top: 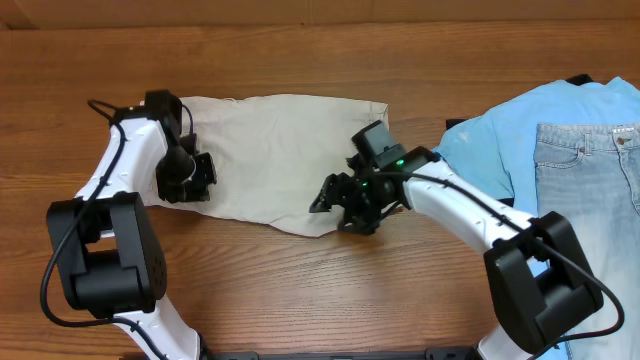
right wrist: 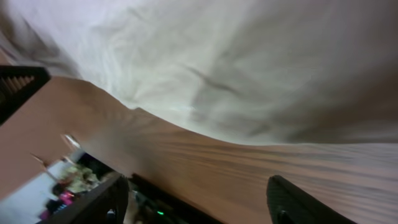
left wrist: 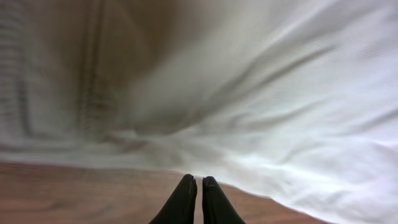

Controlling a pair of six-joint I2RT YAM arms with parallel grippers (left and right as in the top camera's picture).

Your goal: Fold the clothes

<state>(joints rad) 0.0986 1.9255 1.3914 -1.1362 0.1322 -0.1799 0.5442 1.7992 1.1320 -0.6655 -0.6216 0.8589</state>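
Note:
The pale beige shorts [top: 280, 150] lie flat in the middle of the wooden table, long side running left to right. My left gripper [top: 203, 177] is at their left end; in the left wrist view its fingers [left wrist: 194, 185] are shut with nothing between them, over bare wood just off the cloth's near edge [left wrist: 249, 112]. My right gripper [top: 335, 210] is at the shorts' lower right edge. In the right wrist view its fingers [right wrist: 199, 199] are wide apart and empty above the wood, with the shorts' hem [right wrist: 217, 74] just beyond them.
A light blue T-shirt [top: 490, 145] lies at the right of the table with pale blue jeans [top: 590, 190] on top of it. Bare wood [top: 300, 290] runs along the front edge.

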